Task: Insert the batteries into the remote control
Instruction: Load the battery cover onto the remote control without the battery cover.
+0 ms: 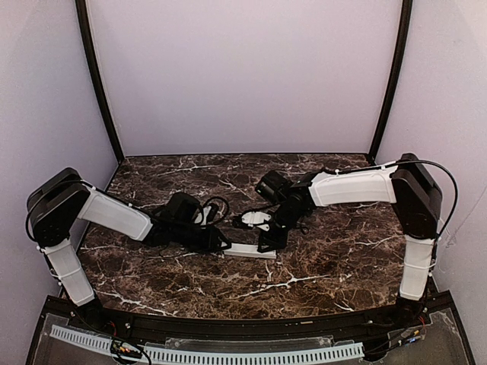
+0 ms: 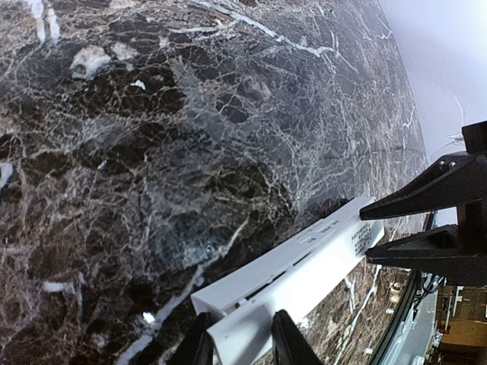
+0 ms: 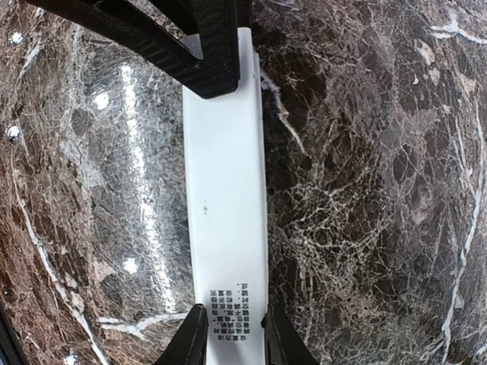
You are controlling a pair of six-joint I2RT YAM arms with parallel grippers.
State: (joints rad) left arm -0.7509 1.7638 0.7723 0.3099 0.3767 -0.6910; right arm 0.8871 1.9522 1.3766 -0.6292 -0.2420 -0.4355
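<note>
The white remote control [image 1: 247,249] lies on the dark marble table between my two grippers. My left gripper [image 1: 221,245] is part open at its left end and my right gripper [image 1: 268,245] is shut on its right end. In the left wrist view the remote [image 2: 304,266] runs away from my left gripper [image 2: 237,344]; a thin dark slit runs along its side, and the right fingers [image 2: 434,186] grip the far end. In the right wrist view the remote's back [image 3: 224,190] shows small printed text between the jaws of my right gripper [image 3: 232,342]. No batteries are in view.
A small white bracket sits on the right wrist, behind the remote. Black cables [image 1: 217,207] loop behind the left wrist. The table's near edge [image 1: 243,323] and a white slotted strip [image 1: 205,354] lie in front of the arm bases.
</note>
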